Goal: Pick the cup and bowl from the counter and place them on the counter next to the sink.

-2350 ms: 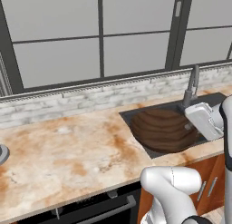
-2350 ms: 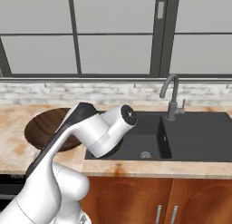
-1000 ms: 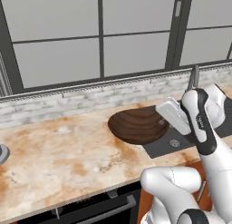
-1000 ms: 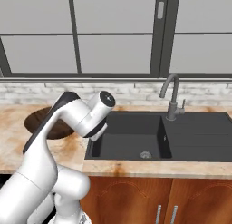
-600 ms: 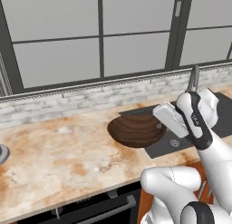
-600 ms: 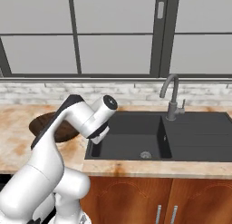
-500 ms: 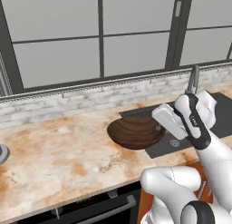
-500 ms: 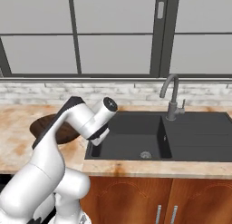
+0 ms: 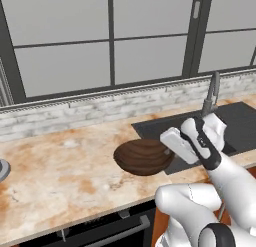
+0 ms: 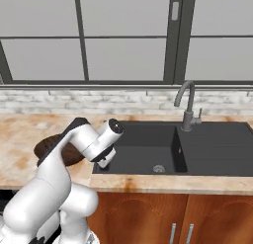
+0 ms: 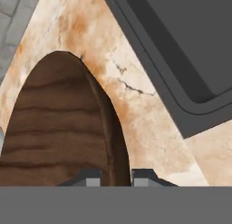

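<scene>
You have the bowl (image 9: 143,157) pinched by its rim in the gripper (image 11: 115,177), jaws narrow, low over the counter (image 9: 60,166) just beside the sink's (image 10: 163,146) left edge. You must let go; the cup comes after. Your hand view shows the rim grip; the left base view shows most of the bowl.

bowl (image 9: 142,157): its right rim is covered by the white hand in the left base view; mostly behind the arm in the right base view
gripper (image 11: 116,177): only the fingertips show; they pinch the bowl's rim
sink (image 9: 235,121): cut off at the right edge
desk (image 9: 60,166): runs past the left edge
</scene>
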